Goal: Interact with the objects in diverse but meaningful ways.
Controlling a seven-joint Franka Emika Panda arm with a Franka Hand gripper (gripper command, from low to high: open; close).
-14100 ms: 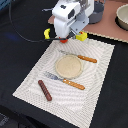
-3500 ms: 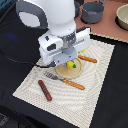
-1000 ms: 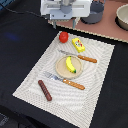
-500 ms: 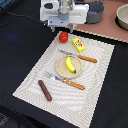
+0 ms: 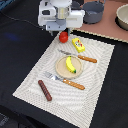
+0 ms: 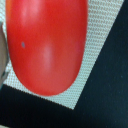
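— Exterior view first: what do we have under everything?

— We see a pale woven placemat (image 5: 95, 95) lying at a slant on a black table (image 5: 20, 55). Beyond the placemat's far edge runs a light tan surface (image 5: 107, 22), and on it we make out a dark grey pot (image 5: 93, 12) and part of a pale bowl (image 5: 121, 17) at the frame's edge.

— And taking the placemat as our landmark?

— Near its middle sits the round tan plate (image 5: 61, 71) with the yellow banana (image 5: 70, 64) lying on it. A knife (image 5: 79, 56) with an orange handle lies just beyond the plate, a fork (image 5: 65, 81) with an orange handle just on the near side. The brown sausage stick (image 5: 45, 90) lies toward the placemat's near corner, on the exterior view's left. The flat yellow packet (image 5: 78, 45) with red marks rests near the far edge, and the red tomato (image 5: 63, 36) sits at the far corner, just beside the packet.

— Where is the arm?

— Its white gripper (image 5: 62, 31) hangs right over the tomato. We can tell that the fingers are wide apart; they show below the body.

— Does the wrist view help?

— Little. The tomato (image 6: 47, 45) fills most of it, resting on the placemat's weave (image 6: 102, 45) close to its edge, with black table (image 6: 105, 100) beyond. A blurred pale sliver shows at one margin; we cannot say what it is.
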